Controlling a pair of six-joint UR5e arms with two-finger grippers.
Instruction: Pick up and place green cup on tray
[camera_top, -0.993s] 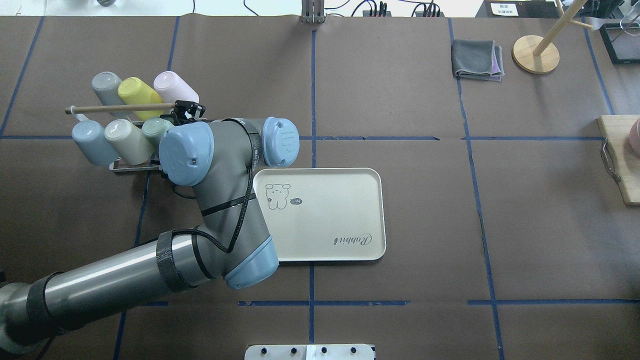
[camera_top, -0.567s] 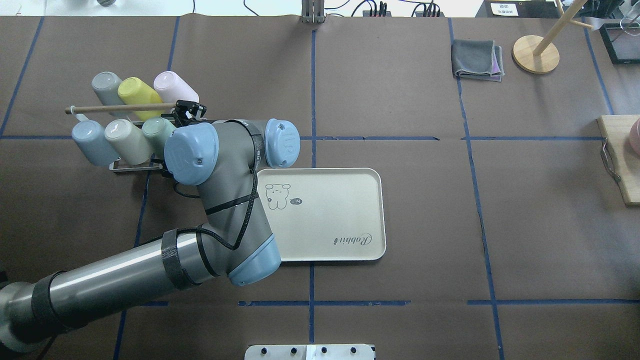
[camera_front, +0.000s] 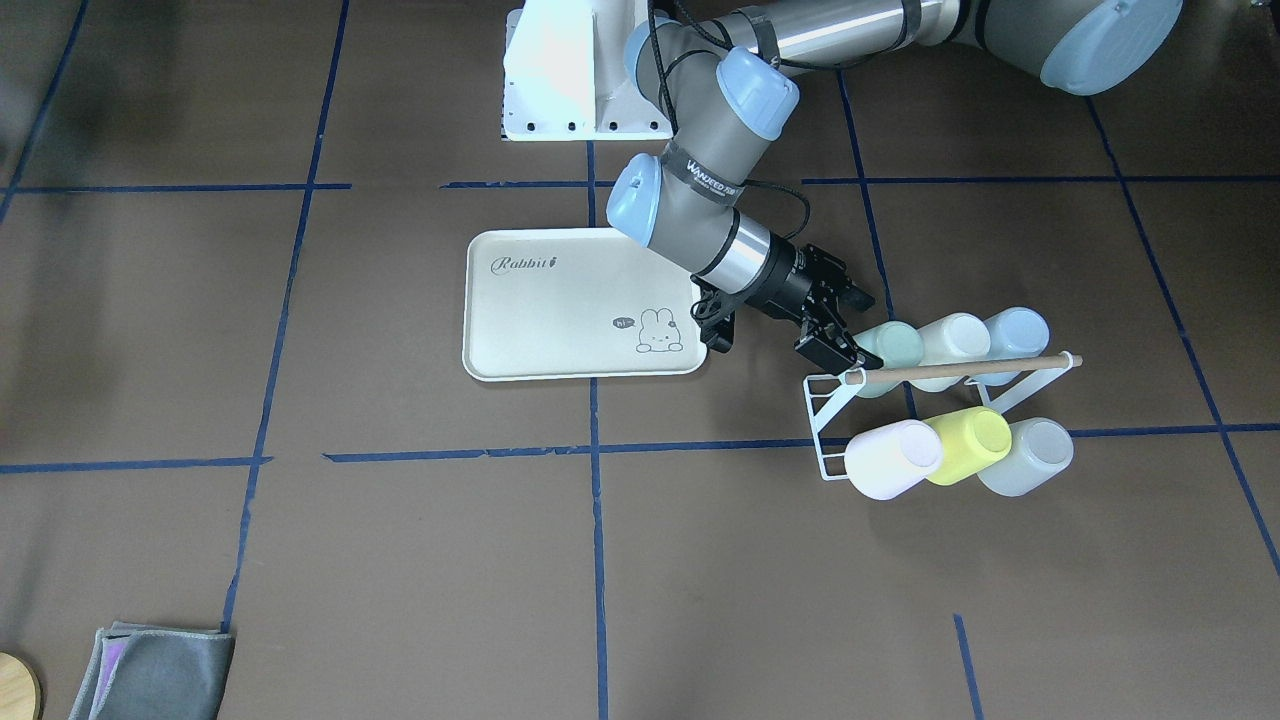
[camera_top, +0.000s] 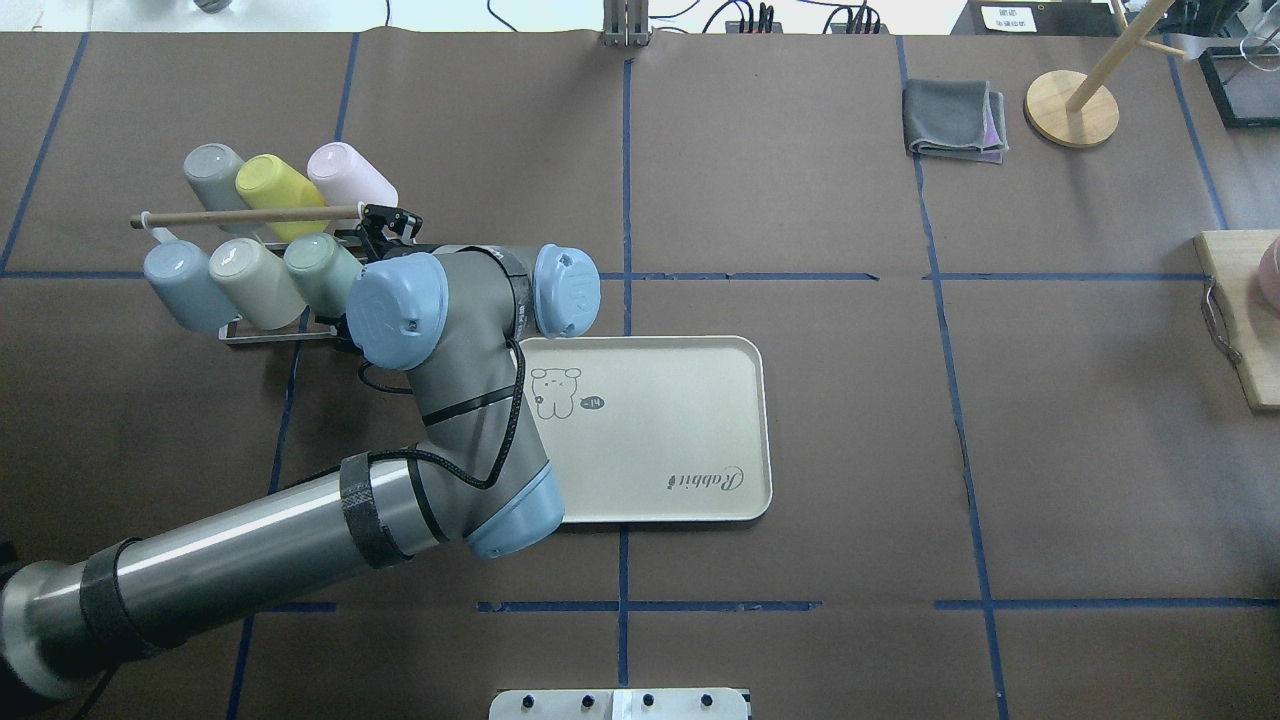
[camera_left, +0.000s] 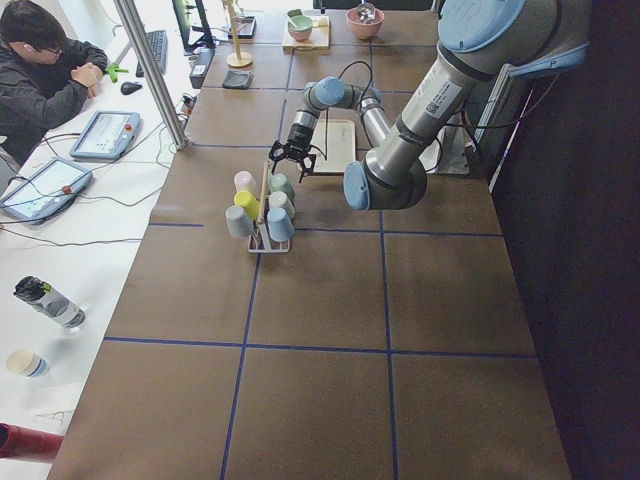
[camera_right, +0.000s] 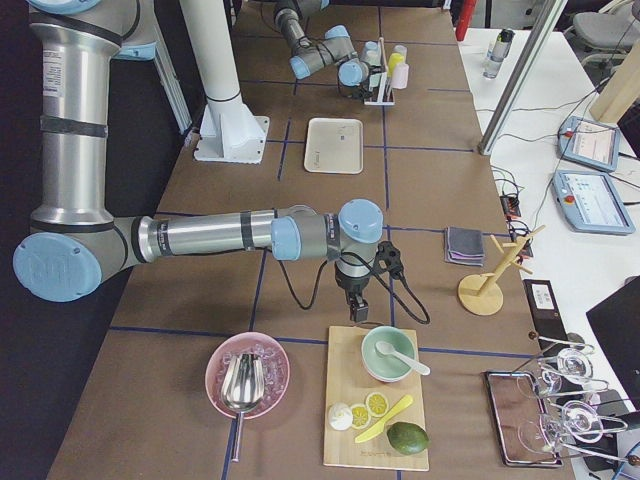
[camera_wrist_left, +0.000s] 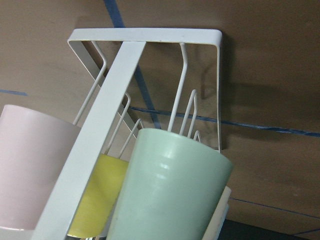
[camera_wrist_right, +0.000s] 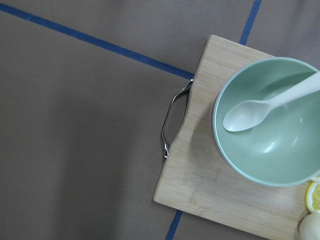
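The green cup (camera_front: 893, 343) lies tilted on a white wire rack (camera_front: 828, 400), the cup nearest the tray in its row. It also shows in the overhead view (camera_top: 320, 262) and fills the left wrist view (camera_wrist_left: 170, 195). My left gripper (camera_front: 845, 322) is open, with its fingertips right at the cup's closed end and nothing held. The cream Rabbit tray (camera_front: 560, 300) lies empty just beside the left wrist, also in the overhead view (camera_top: 660, 430). My right gripper (camera_right: 358, 312) hovers at a cutting board far off; it is open.
The rack also holds a cream cup (camera_front: 955, 338), a blue cup (camera_front: 1015, 330), and pink (camera_front: 890, 458), yellow (camera_front: 968, 443) and grey (camera_front: 1035, 455) cups under a wooden rod (camera_front: 960, 368). A grey cloth (camera_top: 955, 118), a wooden stand (camera_top: 1070, 108) and a board with a bowl (camera_wrist_right: 270, 120) are far right.
My left wrist has shifted a little to the right, toward the tray, so more of the green cup shows from above. The cups and tray have not moved.
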